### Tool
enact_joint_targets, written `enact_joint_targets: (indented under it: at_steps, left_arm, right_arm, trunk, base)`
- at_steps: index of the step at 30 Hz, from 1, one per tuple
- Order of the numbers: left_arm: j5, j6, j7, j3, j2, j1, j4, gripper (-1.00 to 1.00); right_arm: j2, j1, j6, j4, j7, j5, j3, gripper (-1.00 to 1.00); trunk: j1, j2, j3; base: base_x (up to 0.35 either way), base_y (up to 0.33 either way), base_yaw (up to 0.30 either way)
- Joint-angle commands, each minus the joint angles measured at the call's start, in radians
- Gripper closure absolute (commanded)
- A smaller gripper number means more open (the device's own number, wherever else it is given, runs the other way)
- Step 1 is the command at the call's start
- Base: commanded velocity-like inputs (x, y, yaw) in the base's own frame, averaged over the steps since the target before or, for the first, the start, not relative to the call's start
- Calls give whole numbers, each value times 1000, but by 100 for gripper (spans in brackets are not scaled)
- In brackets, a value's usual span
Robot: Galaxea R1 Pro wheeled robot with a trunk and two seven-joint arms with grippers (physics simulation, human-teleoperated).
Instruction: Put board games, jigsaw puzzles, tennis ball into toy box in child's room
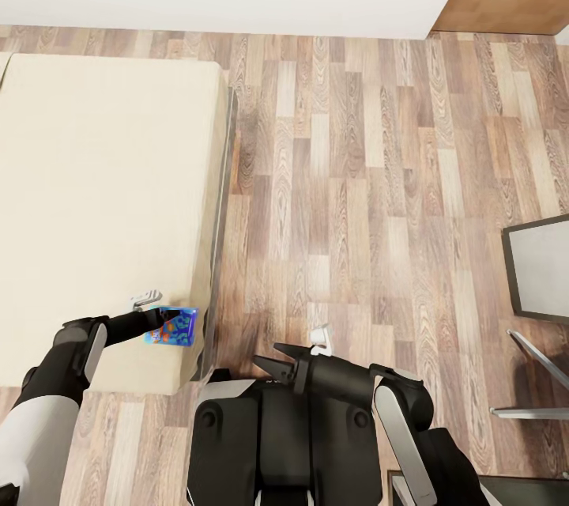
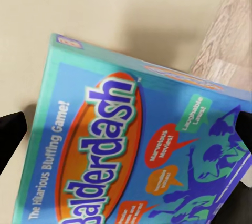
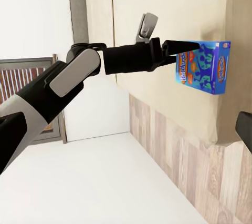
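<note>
Risk first. The board game [image 1: 171, 327] is near the bed's [image 1: 95, 174] front corner, close to the edge that borders the wood floor [image 1: 356, 198]. I judge the likeliest failure to be a slip. The box is broad and flat, the left gripper [image 1: 164, 321] is open over it and does not hold it yet, and a later swing toward the table could let it pivot in the fingers or drop to the floor. A second worry is that if the hold is shallow, any brush against the mattress edge on the way off could lever the box loose.

Position relative to the jaws: in the left wrist view the Balderdash lid spans the gap, with a dark fingertip at either side of it, so the box lies between the fingers. The right wrist view shows the left arm reaching the box's end, box lying flat on the bed surface. I read the left jaws as wide open over the box.

Right gripper [image 1: 269, 364] hangs over the floor beside the bed, holding nothing; fingers spread apart.
</note>
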Motion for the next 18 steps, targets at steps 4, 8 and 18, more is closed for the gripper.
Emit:
enact_joint_targets:
  at_steps: [4, 8, 18]
  left_arm:
    - [-6, 5, -11, 3, 1, -1, -1, -100]
    - [-6, 5, -11, 3, 2, -1, -1, -100]
    - [-6, 5, -11, 3, 4, -1, -1, -100]
  right_arm:
    - [0, 0, 6, -1, 0, -4, -1, -100]
    - [0, 0, 6, -1, 0, -4, -1, -100]
    - [0, 0, 6, -1, 0, -5, -1, -100]
  trunk:
    - [1, -2, -1]
    - [1, -2, -1]
    - [1, -2, -1]
  base:
    - [0, 0, 0]
    - [0, 0, 0]
    - [0, 0, 0]
